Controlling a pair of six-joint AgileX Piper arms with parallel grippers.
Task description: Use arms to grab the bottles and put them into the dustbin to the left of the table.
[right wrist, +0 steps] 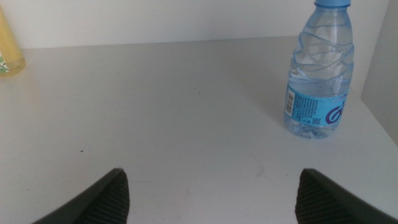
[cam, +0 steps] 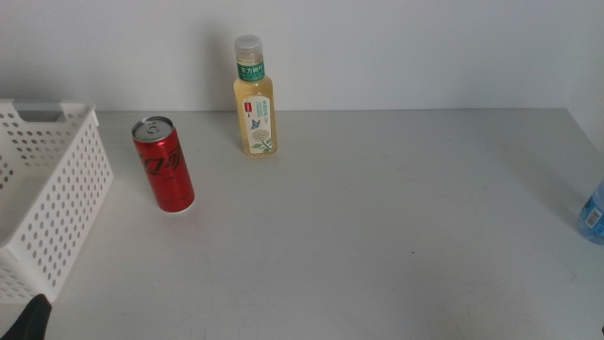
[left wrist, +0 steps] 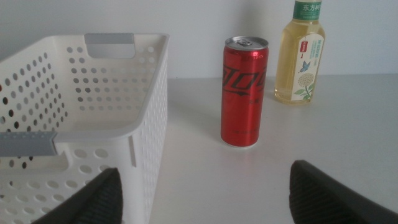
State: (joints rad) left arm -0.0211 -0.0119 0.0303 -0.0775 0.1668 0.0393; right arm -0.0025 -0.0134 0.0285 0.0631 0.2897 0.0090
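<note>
A slim red soda can (cam: 164,165) stands on the table (cam: 377,217) just right of the white perforated dustbin (cam: 66,179). The yellow tea bottle (cam: 254,99) stands upright behind it near the back wall. At the table's far right edge only part of the clear water bottle (cam: 594,215) shows. My left gripper (left wrist: 208,199) is open and holds nothing; it is raised at the front, facing the can (left wrist: 244,90) and the dustbin's wall (left wrist: 149,106). My right gripper (right wrist: 214,199) is open too, a good way short of the blue-capped water bottle (right wrist: 317,71).
A plain white wall runs along the back of the table. A dark bit of the left arm (cam: 28,319) shows at the bottom left corner of the middle view. The dustbin's inside looks bare.
</note>
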